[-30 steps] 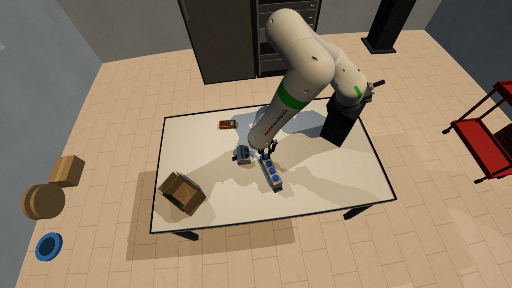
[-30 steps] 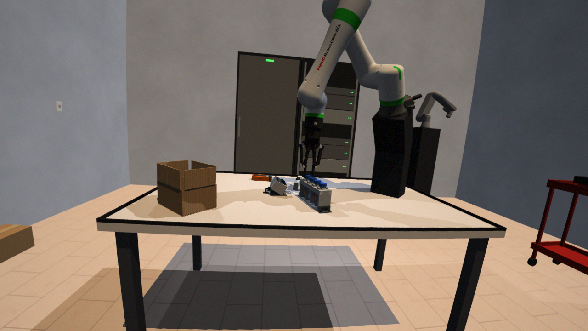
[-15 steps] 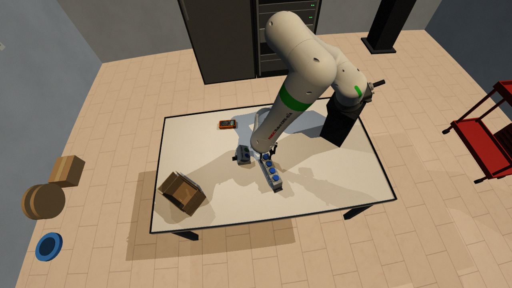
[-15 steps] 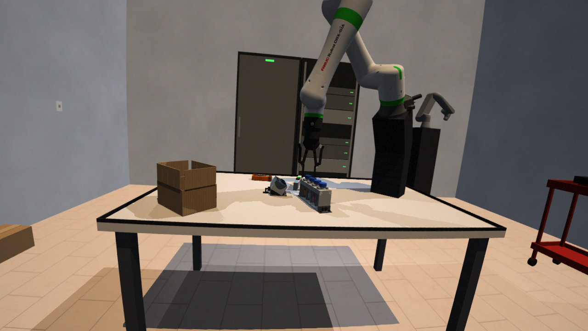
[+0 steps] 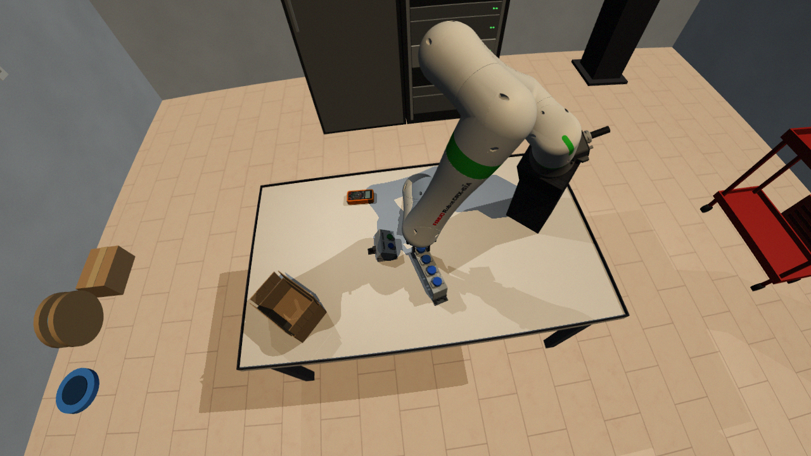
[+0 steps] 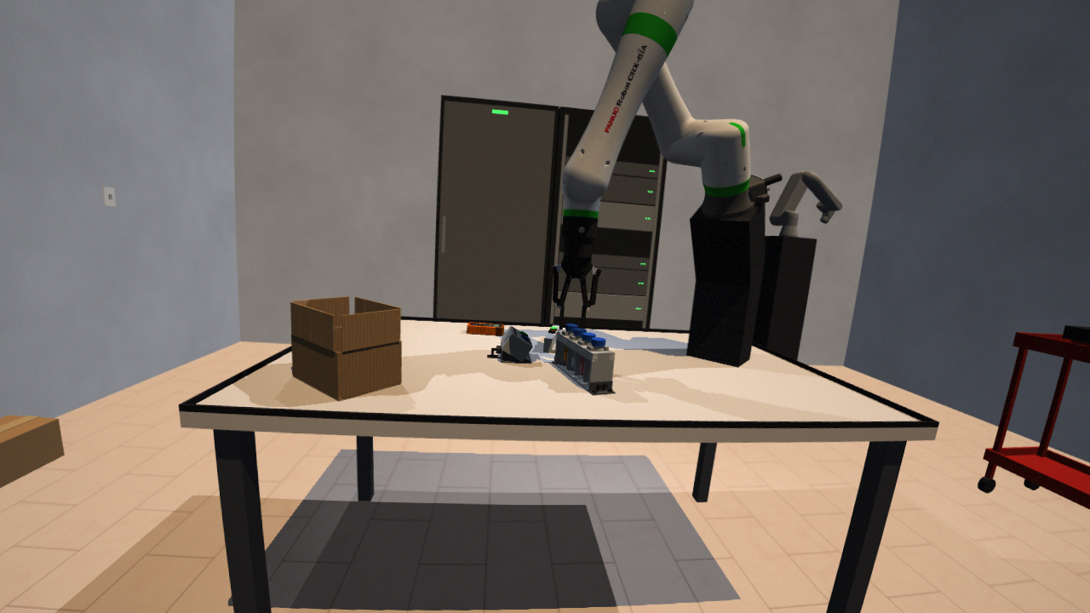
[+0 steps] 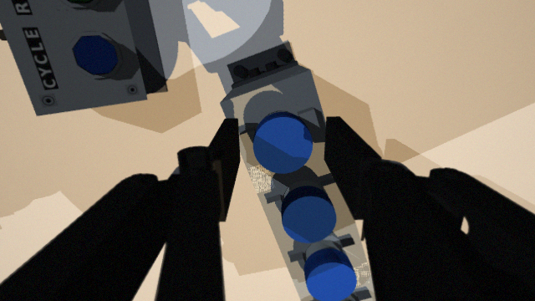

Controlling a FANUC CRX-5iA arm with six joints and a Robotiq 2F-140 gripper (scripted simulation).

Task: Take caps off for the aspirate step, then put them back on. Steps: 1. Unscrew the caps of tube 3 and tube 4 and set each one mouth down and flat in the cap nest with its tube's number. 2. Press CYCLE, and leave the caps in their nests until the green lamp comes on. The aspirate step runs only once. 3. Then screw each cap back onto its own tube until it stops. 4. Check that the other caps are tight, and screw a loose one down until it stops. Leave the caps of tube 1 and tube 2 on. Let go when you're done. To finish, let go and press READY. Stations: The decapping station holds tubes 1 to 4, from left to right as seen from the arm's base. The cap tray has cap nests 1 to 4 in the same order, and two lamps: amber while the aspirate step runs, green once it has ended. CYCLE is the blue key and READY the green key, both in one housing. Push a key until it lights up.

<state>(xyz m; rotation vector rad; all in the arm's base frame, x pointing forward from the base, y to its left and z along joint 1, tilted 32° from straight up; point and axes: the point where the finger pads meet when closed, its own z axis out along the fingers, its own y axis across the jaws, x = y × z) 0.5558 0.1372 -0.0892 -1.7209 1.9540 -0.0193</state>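
Observation:
The grey decapping station point(image 5: 429, 275) stands mid-table with blue caps on its tubes; it also shows in the exterior view point(image 6: 584, 358). In the wrist view my gripper point(image 7: 282, 139) hangs over the end tube nearest the key housing. Its black fingers stand on either side of that tube's blue cap point(image 7: 282, 142), with a gap on each side, so it is open and holds nothing. Two more capped tubes point(image 7: 308, 213) follow down the row. The blue CYCLE key point(image 7: 95, 54) is unlit on the grey housing point(image 5: 387, 244). The cap tray is mostly hidden behind the station and arm.
An open cardboard box point(image 5: 289, 306) sits at the table's front left. An orange meter point(image 5: 360, 196) lies at the back. The arm's black pedestal point(image 5: 535, 195) stands at the back right corner. A red cart point(image 5: 777, 227) stands off to the right.

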